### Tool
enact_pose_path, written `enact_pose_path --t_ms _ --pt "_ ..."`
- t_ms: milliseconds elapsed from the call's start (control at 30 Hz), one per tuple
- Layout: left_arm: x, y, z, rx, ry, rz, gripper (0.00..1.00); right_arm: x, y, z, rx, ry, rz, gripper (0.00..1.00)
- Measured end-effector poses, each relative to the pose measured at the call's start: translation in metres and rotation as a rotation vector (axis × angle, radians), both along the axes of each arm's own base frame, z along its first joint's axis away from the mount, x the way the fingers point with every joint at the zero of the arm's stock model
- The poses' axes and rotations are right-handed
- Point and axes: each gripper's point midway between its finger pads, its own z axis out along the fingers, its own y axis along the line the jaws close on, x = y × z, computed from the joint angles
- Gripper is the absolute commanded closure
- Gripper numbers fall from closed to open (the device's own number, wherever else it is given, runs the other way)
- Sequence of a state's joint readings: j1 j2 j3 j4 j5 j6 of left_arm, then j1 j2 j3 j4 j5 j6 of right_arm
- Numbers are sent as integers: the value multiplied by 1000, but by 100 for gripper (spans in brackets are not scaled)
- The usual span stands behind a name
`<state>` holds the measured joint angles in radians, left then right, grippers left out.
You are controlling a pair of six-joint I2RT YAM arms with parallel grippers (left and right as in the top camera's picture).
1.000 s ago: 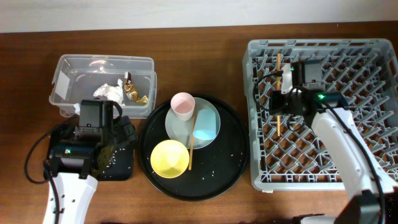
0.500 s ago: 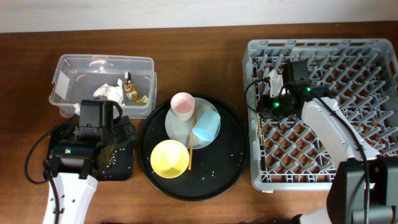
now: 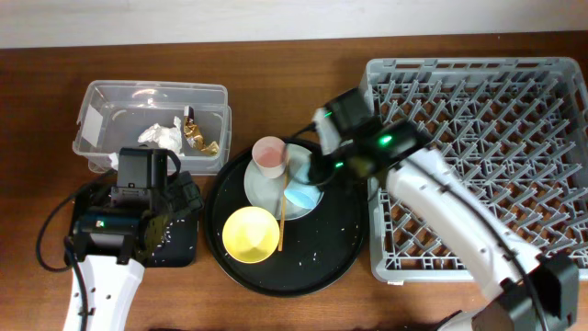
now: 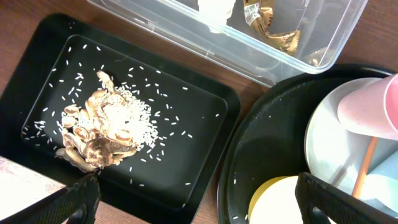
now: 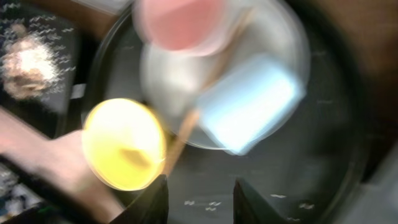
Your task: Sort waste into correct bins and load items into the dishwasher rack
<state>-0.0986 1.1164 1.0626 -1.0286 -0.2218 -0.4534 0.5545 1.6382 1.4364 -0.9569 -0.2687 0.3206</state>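
My right gripper (image 5: 200, 202) hangs open and empty over the round black tray, close to the light-blue cup (image 3: 301, 194) lying on the pale plate (image 3: 262, 188); from overhead the right gripper (image 3: 317, 173) sits at the plate's right edge. A pink cup (image 3: 269, 154) stands on the plate, and a yellow bowl (image 3: 250, 233) and one wooden chopstick (image 3: 283, 219) lie beside it. My left gripper (image 4: 199, 205) is wide open above the small black tray (image 4: 186, 155), which holds beige food scraps (image 4: 99, 134). The clear tub (image 3: 110, 101) contains the white tissue (image 3: 163, 135) and foil wrapper (image 3: 198, 139). The grey dishwasher rack (image 3: 514, 138) fills the right side.
The large round black tray (image 3: 349, 248), speckled with rice grains, lies between the small black tray and the rack. My right arm (image 3: 441, 207) crosses the rack's left wall. The left arm (image 3: 129, 216) covers much of the small black tray from above.
My right gripper opened over the rack's left side, left a chopstick there, then swung left across to the round tray. The left arm has stayed still.
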Motion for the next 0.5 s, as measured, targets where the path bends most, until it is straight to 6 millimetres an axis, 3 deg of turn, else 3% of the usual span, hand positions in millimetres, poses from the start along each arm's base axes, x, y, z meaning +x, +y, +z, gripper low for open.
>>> enact_pose_path --t_ms 133,200,300,367,500 --pt "0 0 0 0 0 0 1 -22 50 -8 24 -8 -110 67" --pt "0 0 0 0 0 0 1 -22 60 -17 5 -50 -164 67" --pt "0 0 0 0 0 0 1 -19 63 -54 -110 -80 -239 66" --pt "0 0 0 0 0 0 1 -12 60 -89 -191 -68 -282 67" --pt "0 0 0 0 0 0 1 -8 58 -133 -265 -40 -307 68"
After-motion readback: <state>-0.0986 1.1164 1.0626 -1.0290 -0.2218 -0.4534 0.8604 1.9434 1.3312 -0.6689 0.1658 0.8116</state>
